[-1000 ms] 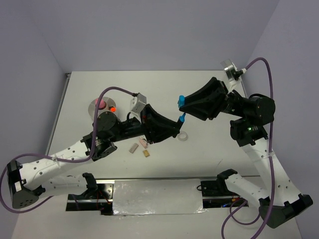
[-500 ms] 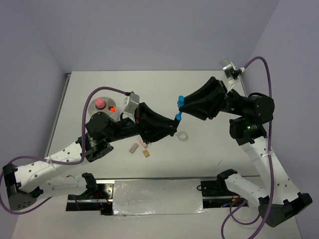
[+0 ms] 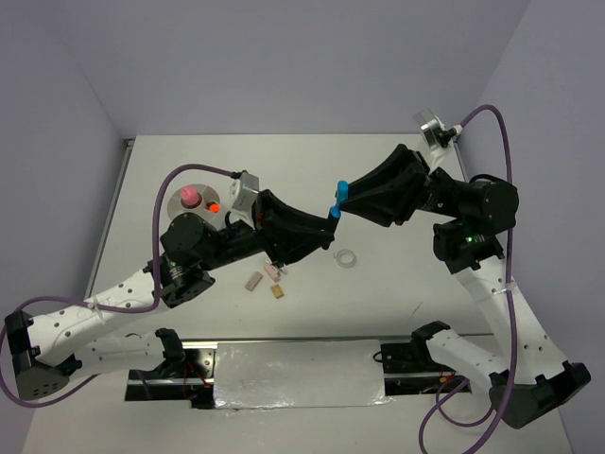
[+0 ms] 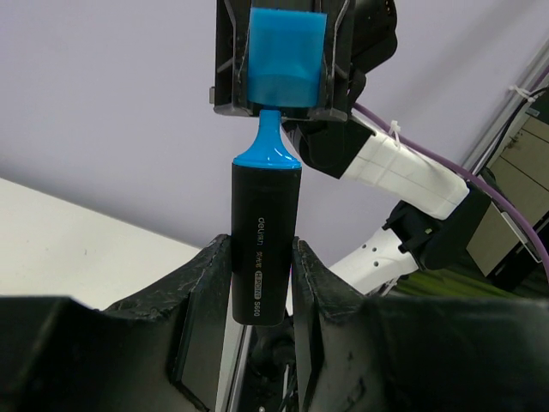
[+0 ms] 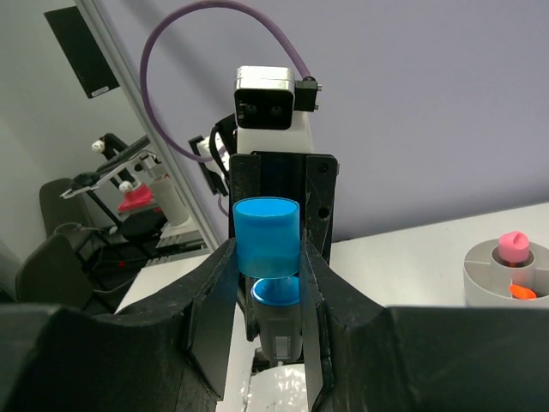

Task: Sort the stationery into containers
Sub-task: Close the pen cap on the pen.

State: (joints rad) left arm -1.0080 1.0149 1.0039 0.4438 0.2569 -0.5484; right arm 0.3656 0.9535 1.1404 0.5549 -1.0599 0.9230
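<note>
Top camera overlooks the table (image 3: 284,161); wrist cameras face each other closely, sharing marker (image 4: 264,249) and cap (image 4: 286,56).

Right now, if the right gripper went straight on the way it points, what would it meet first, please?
The blue cap in the right gripper would meet the blue tip of the black marker, held by the left gripper opposite; they look aligned and almost touching, though depth is unclear.
</note>
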